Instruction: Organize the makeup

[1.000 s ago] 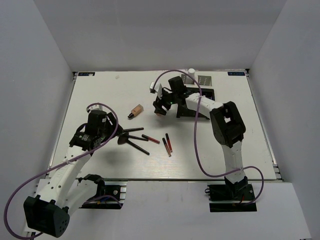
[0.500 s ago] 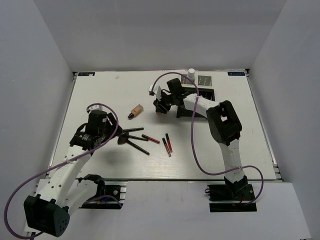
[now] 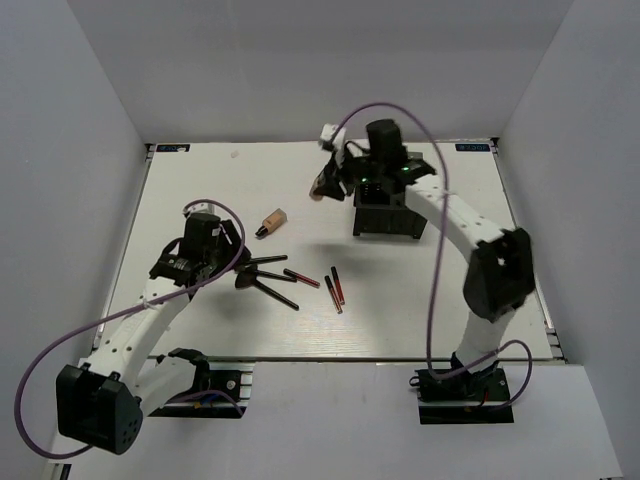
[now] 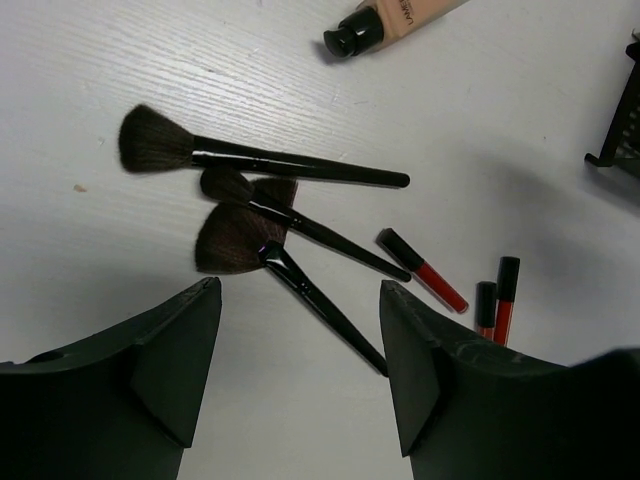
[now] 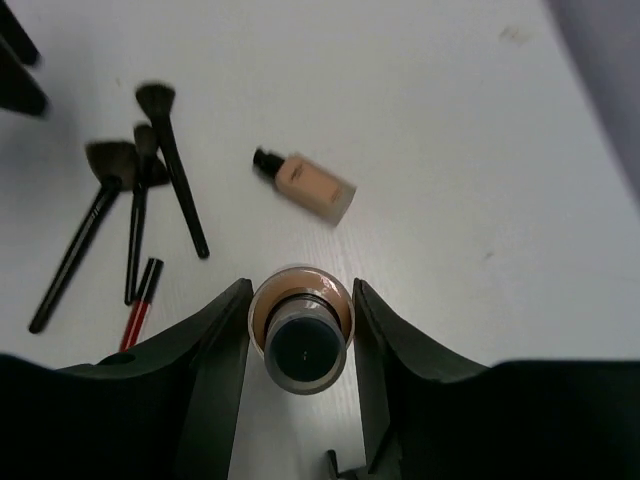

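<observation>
Two arms are working over a white table.

**Top external view.** The right gripper is clamping the held foundation bottle, which is tan, just left of the far-left corner of the black compartment box. The second foundation bottle is lying on its side well left of the box. Three makeup brushes are lying in a loose fan, further left of the box and nearer the arm bases. The red tubes are lying between the brushes and the box's near-left corner. The left gripper is hovering just past the brush heads, on the side away from the box.

**Left wrist view.** The left gripper is standing wide, with nothing between its fingers. The makeup brushes are lying directly ahead of it, bristles pointing away from the black compartment box, whose corner is showing at the right edge. The red tubes are lying between the brushes and the box. The second foundation bottle is lying beyond the brushes, its dark cap turned away from the box.

**Right wrist view.** The right gripper is gripping the held foundation bottle above the table. Both fingers are pressing its sides, and its dark cap is facing the camera. Beneath it, the second foundation bottle, the makeup brushes and one of the red tubes are lying on the table.
</observation>
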Controlling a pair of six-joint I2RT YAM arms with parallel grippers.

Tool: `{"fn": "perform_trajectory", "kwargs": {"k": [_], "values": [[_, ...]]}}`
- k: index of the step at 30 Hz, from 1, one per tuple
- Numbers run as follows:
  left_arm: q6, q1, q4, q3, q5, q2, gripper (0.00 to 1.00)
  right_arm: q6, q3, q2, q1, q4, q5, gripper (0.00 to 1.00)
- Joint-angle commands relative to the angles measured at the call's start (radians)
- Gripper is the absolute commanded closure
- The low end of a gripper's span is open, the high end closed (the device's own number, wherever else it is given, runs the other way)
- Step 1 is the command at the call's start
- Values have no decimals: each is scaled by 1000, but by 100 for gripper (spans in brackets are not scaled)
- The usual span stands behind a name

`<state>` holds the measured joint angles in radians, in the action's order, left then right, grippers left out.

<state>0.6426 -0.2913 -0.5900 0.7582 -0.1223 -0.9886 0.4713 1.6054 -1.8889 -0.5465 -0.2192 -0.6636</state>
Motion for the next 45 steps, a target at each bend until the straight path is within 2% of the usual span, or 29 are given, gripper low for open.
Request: {"fn": "perform_trajectory", "kwargs": {"k": [1,6,13,17,21,31,37,42,43,45], "values": [[-43,-5,84,9,42,-30,26,-75,-7,189,60,8,-79,88],[-147,-5,200,-20,64,-68,27,-114,-119,341,169,35,18,89],[-288,-5,374,-79,61,-100,27,-141,-134,360,350,6,136,90],[-297,-5,397,-60,81,-139,27,-152,-75,288,440,-6,142,90],[-293,-5,412,-56,90,-165,27,-149,0,194,476,1,130,91],[-388,-5,443,-7,70,-280,24,-161,218,-80,488,1,126,90],[-417,-5,460,36,64,-327,23,-134,238,-130,490,11,186,88],[-440,-5,482,67,69,-378,22,-103,229,-153,493,-15,200,78],[-446,-5,490,75,67,-399,22,-100,229,-156,491,-25,203,65],[-468,-5,519,84,67,-423,22,-88,231,-165,491,-43,208,54]]}}
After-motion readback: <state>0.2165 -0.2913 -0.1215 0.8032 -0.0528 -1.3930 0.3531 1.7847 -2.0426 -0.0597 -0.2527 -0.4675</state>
